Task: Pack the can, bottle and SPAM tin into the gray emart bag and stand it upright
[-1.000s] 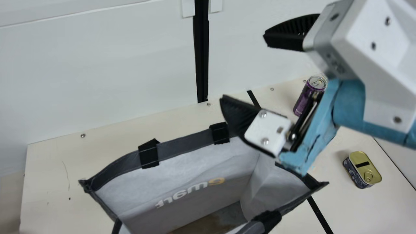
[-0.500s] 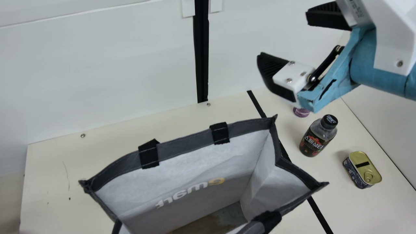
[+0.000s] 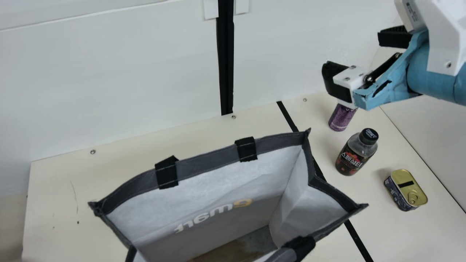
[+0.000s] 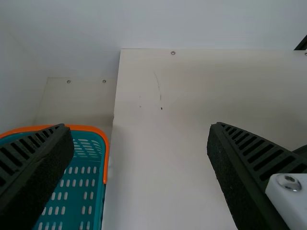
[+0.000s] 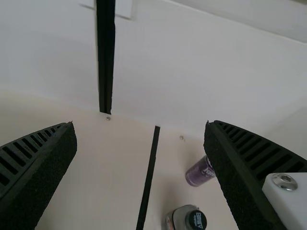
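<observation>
Right claw (image 3: 350, 52): fingers spread wide; nothing gripped; held above the table.
Left claw (image 4: 140, 126): fingers spread wide; nothing gripped.
Can (image 3: 341, 118): standing below the right claw, its upper part masked by it in the main view.
Bottle (image 3: 353, 156): upright, below the right claw, nearer the neck camera than the can.
SPAM tin (image 3: 405, 189): farther from the right claw than the bottle, toward the neck camera.
Bag (image 3: 207, 157): upright, mouth spread, to the left of and lower than the right claw.
Done: bag standing, ready to load.
Remaining: all three items to be packed; bag to finish upright.
</observation>
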You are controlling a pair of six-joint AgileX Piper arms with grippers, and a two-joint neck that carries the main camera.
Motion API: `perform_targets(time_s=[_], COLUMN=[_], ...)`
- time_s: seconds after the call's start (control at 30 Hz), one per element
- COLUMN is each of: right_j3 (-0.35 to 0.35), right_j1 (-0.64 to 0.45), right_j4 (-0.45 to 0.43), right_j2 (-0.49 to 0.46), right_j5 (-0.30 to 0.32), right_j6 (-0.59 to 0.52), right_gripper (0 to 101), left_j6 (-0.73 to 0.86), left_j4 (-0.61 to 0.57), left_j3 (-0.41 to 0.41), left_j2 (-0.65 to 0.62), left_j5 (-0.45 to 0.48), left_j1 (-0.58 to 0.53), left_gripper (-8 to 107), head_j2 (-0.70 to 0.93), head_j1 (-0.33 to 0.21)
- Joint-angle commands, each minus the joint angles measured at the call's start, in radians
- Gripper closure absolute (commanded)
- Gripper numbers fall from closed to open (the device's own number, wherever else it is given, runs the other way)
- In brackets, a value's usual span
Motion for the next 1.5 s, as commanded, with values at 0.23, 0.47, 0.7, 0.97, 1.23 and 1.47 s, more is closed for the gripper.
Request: perform_targets(time_s=[0.23,0.47,0.7,0.97,1.23,1.47], right_j3=[0.085,0.151,0.224,0.293,0.305,0.305], right_j1=[-0.04,-0.065,-0.072,-0.077,-0.079,-0.079], right_j4=[-0.048,-0.07,-0.079,-0.086,-0.087,-0.087], right_j2=[-0.006,-0.015,-0.03,-0.049,-0.055,-0.055], right_j5=[0.001,0.001,0.001,0.001,0.0,0.0], right_j6=[-0.007,-0.017,-0.02,-0.013,-0.014,-0.014], right_gripper=[6,6,6,6,6,6], left_j6=[0.0,0.0,0.0,0.0,0.0,0.0], left_j4=[0.0,0.0,0.0,0.0,0.0,0.0], left_j3=[0.0,0.0,0.0,0.0,0.0,0.0], left_j2=[0.0,0.0,0.0,0.0,0.0,0.0], left_j5=[0.0,0.0,0.0,0.0,0.0,0.0], left_j1=[0.0,0.0,0.0,0.0,0.0,0.0], left_gripper=[9,9,9,9,9,9], head_j2=[-0.002,-0.002,-0.002,-0.002,-0.002,-0.002], head_j1=[-0.023,-0.023,-0.023,-0.023,-0.023,-0.023])
